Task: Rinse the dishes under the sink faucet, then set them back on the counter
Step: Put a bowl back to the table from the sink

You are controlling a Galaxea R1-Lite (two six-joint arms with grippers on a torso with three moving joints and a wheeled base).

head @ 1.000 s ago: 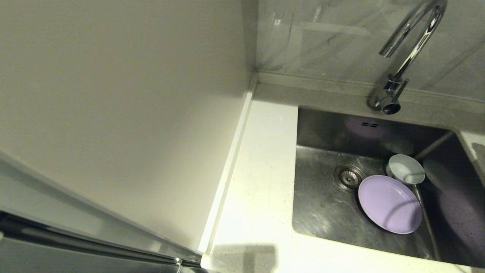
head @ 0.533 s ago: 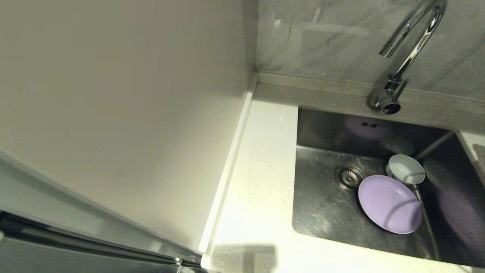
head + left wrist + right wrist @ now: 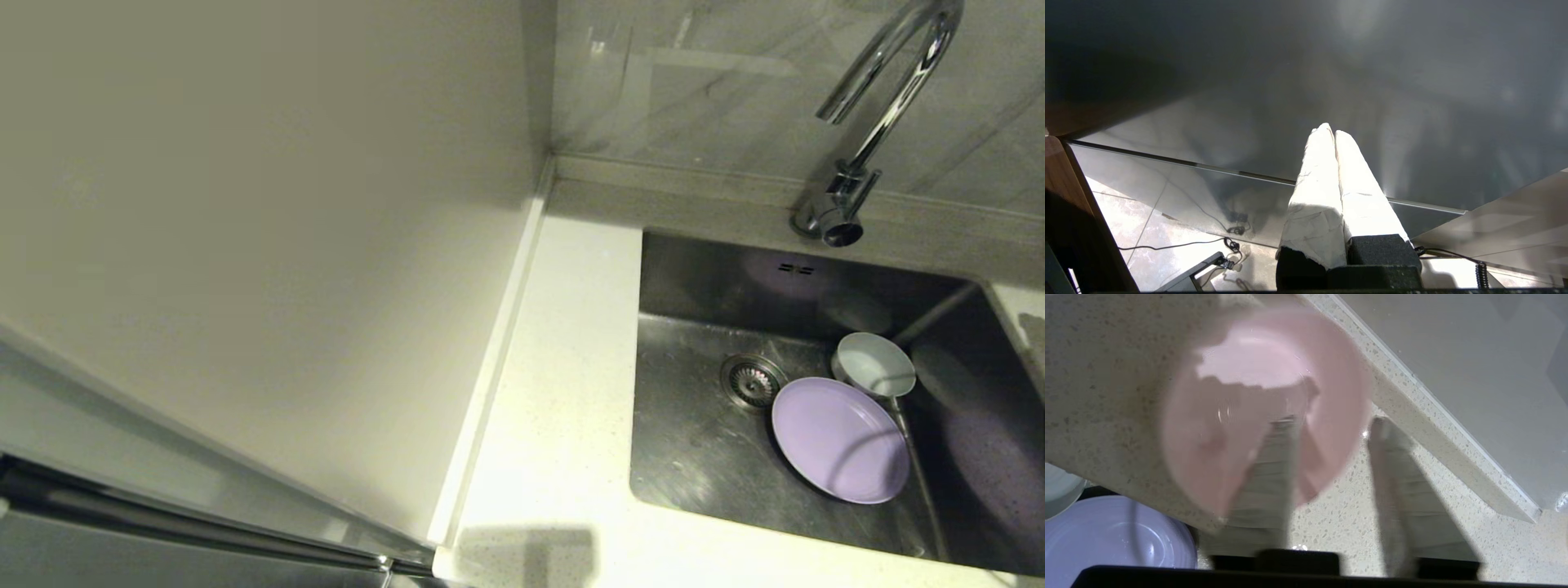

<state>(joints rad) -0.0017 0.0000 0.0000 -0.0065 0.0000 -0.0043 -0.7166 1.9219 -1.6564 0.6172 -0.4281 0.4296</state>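
**A:** What is nearest the robot?

**B:** In the right wrist view, the right gripper (image 3: pixel 1331 433) sits over the speckled white worktop (image 3: pixel 1106 375). Its fingers (image 3: pixel 1274 465) stand apart, one inside the pink bowl (image 3: pixel 1257 404), the other outside its rim. The bowl looks blurred, and whether a finger touches it cannot be told.

**A:** And the left arm?

**B:** The left gripper (image 3: pixel 1331 132) is parked away from the sink, its white-wrapped fingers pressed closed on nothing.

**A:** Further out?

**B:** From the head camera, the steel sink (image 3: pixel 702 457) holds the lavender plate (image 3: pixel 841 441), lying flat beside the round drain strainer (image 3: pixel 751 380). The pale blue-white bowl (image 3: pixel 873 364) touches the plate's far edge. No arm shows in this view.

**A:** And beyond that?

**B:** The chrome faucet (image 3: pixel 873 122) arches over the back of the sink, with a cream wall panel (image 3: pixel 245 245) on the left.

**A:** Anything different from a second ago?

**B:** From the head camera, nothing: plate, bowl and faucet keep their places.
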